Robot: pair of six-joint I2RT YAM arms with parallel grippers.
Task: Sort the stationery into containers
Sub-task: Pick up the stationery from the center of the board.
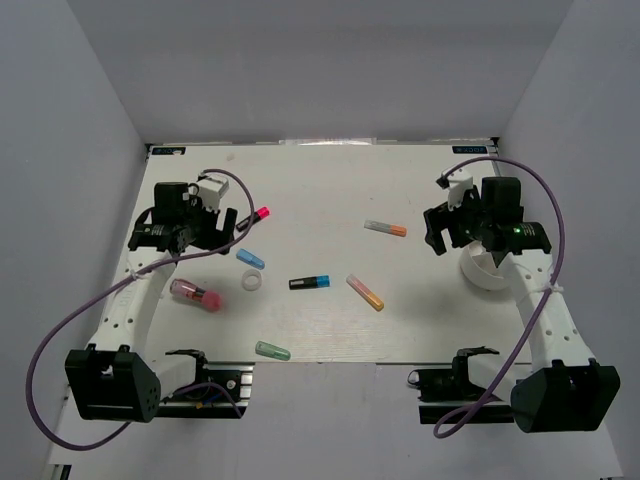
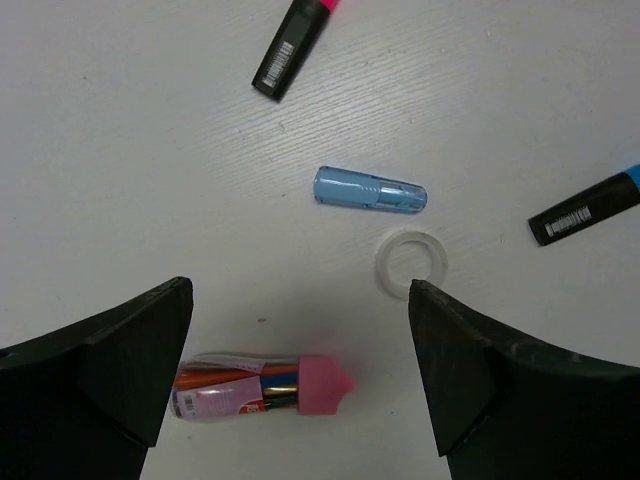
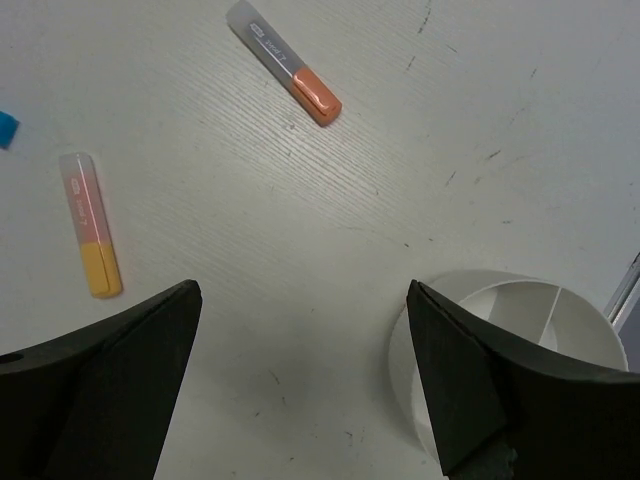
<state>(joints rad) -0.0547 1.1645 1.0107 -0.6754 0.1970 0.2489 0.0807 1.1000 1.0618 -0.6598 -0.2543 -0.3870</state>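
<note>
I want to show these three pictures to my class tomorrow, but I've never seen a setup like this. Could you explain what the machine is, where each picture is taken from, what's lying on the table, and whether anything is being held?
Two robot arms are bolted at the table's near edge. The wide picture looks down from above and behind them. The other two come from cameras on each wrist; the dark wedges at the bottom are that hand's own fingers.

The left hand and right hand are both open and hold nothing.

On the table lie short markers: a pink-tipped, a light blue, a black and blue, a pink and yellow, an orange-capped and a green. There is also a white ring, a clear tube with a pink cap, and a divided white cup under the right arm.
</note>
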